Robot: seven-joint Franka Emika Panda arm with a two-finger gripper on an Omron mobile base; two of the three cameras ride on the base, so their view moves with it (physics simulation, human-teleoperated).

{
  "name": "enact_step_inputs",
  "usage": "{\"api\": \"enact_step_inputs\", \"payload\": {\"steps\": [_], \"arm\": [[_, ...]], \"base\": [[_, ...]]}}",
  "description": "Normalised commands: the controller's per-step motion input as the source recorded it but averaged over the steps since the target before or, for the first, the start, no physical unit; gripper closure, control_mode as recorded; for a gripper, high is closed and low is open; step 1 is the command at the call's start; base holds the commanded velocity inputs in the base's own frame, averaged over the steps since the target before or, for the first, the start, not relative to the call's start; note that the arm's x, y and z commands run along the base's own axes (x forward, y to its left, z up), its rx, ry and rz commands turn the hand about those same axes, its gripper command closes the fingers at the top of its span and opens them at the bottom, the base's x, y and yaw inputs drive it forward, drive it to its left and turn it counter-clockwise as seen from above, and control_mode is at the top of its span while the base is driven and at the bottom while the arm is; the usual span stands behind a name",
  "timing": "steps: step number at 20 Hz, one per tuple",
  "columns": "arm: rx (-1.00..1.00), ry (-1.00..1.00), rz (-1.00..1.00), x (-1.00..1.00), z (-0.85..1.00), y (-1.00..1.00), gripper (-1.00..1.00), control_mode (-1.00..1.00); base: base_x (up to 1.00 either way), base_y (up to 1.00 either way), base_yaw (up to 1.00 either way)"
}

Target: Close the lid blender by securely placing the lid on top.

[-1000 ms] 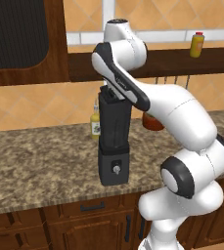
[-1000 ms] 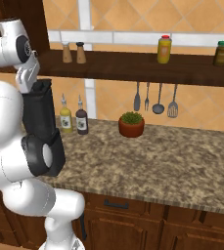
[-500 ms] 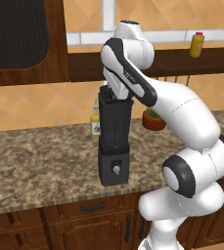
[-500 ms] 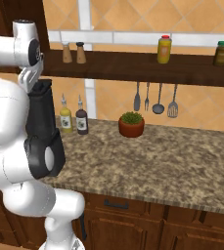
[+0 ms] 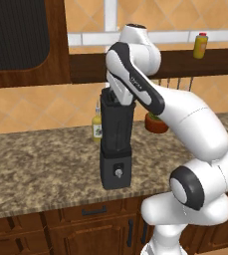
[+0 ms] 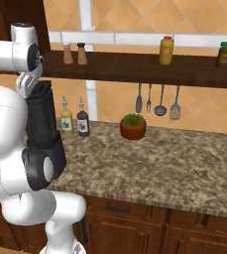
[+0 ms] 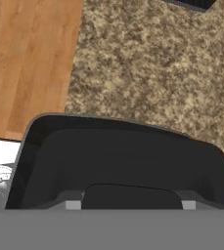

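Note:
The blender [image 5: 116,149] stands upright on the granite counter, a black boxy base with a small silver knob and a dark square jar [image 6: 41,116] above it. My hand hangs right over the jar's top, mostly hidden behind my own arm in both base views. In the hand view I look down onto the jar's lid. The gripper [image 7: 130,205] is shut on the lid [image 7: 130,194], a flat black rounded cap between the tips. The lid is over the whole mouth.
A yellow bottle [image 6: 66,121] and a dark bottle [image 6: 83,121] stand behind the blender by the wall. A potted plant [image 6: 133,126] sits to their right, under hanging utensils [image 6: 159,101]. The wooden shelf [image 6: 135,69] with jars runs just above jar height.
My upper arm has swung slightly to the right and settled over the jar. The blender has stayed where it was.

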Motion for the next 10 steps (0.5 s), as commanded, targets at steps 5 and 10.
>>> {"api": "enact_step_inputs", "payload": {"steps": [5,10], "arm": [[0.09,0.03,-0.01,0.0,0.07,0.0,1.0,-1.0],[0.09,0.11,0.0,0.0,-0.02,0.0,1.0,-1.0]], "base": [[0.0,0.0,0.0],[0.0,0.0,0.0]]}}
